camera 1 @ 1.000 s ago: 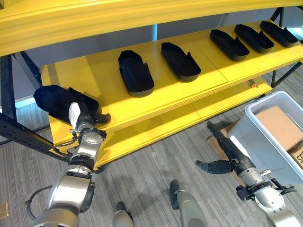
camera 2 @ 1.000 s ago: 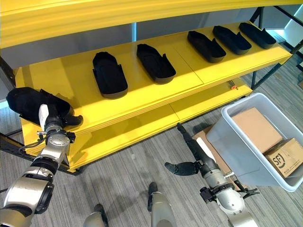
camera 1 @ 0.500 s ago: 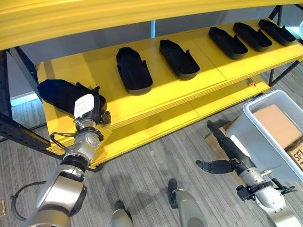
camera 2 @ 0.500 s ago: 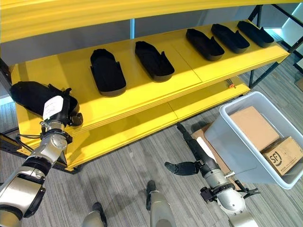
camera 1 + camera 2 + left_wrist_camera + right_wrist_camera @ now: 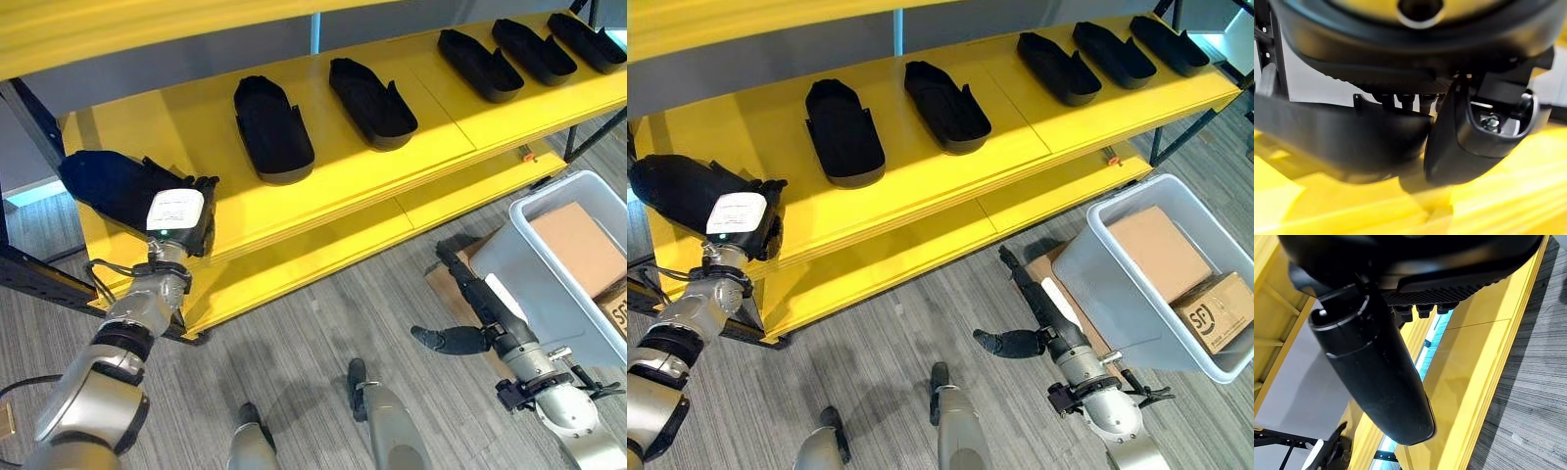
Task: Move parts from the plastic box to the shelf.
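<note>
Left eye view: our left hand (image 5: pixel 178 217) is open at a black part (image 5: pixel 110 184) resting on the shelf (image 5: pixel 323 166). Our right hand (image 5: pixel 468 302) hangs low with fingers straight, holding nothing.

bare yellow shelf board (image 5: pixel 186 137) lies between the black moulded part (image 5: pixel 103 181) at the shelf's left end and the next black part (image 5: pixel 272 129). six black parts line the board with narrow gaps, widest at mid-shelf (image 5: pixel 441 98). upper yellow shelf (image 5: pixel 118 24) overhangs, limiting room from above. grey plastic box (image 5: pixel 1097 284) blocks the right; grey floor (image 5: pixel 313 333) before the shelf is open.
</note>
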